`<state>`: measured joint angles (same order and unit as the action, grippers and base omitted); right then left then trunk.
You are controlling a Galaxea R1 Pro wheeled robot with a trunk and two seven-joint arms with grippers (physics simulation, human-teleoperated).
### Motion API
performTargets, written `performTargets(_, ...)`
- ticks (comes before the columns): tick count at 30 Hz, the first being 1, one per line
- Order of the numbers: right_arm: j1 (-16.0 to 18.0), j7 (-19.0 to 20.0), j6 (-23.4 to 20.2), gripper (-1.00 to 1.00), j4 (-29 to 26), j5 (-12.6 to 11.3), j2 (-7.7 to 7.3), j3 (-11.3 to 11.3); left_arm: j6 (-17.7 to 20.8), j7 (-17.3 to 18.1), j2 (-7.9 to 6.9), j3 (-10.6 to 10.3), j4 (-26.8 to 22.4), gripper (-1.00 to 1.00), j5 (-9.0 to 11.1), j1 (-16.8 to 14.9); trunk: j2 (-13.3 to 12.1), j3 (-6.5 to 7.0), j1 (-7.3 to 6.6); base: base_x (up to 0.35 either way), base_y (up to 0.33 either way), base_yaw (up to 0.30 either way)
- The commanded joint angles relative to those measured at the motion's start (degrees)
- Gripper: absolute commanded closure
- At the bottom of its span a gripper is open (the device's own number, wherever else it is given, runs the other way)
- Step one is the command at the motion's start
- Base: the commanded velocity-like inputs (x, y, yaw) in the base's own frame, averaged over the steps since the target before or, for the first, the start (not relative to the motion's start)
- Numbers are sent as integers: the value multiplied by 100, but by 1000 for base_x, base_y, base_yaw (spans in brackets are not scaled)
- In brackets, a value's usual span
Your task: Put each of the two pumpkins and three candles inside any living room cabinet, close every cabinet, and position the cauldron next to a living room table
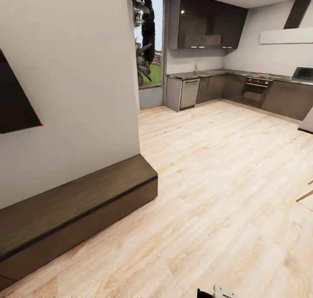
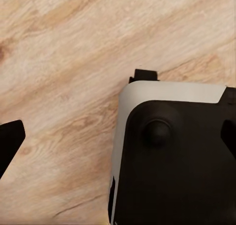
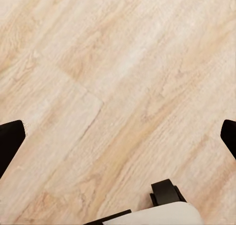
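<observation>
While both pincers hang wide open and empty over the wood floor, the cabinet at eight o'clock looks heavy and rigid, drawer fronts shut, no handle discernible.

The floor was pale honey-coloured wood with streaky brown grain. The long low cabinet was dark brown, with a black line along its front. The wall above it was off-white, carrying a black panel. The kitchen cupboards were glossy dark grey. Over the floor, the robot's base was black with a white edge, and the fingertips were black.
</observation>
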<state>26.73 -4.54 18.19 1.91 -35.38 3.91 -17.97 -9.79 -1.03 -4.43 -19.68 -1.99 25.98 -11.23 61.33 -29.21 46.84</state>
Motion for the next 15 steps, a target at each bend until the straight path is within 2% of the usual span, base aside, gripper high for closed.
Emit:
performTargets(1,8,-12,27,-100,20,-24,4,-48,-14,-11,6,-47,2,-100,41,-2,3,-10,0,0,0,250)
performTargets(15,9,-12,27,-100,16,-21,13,-48,-12,-11,21,-44,6,-100,48,-2,3,-80,0,0,0,243)
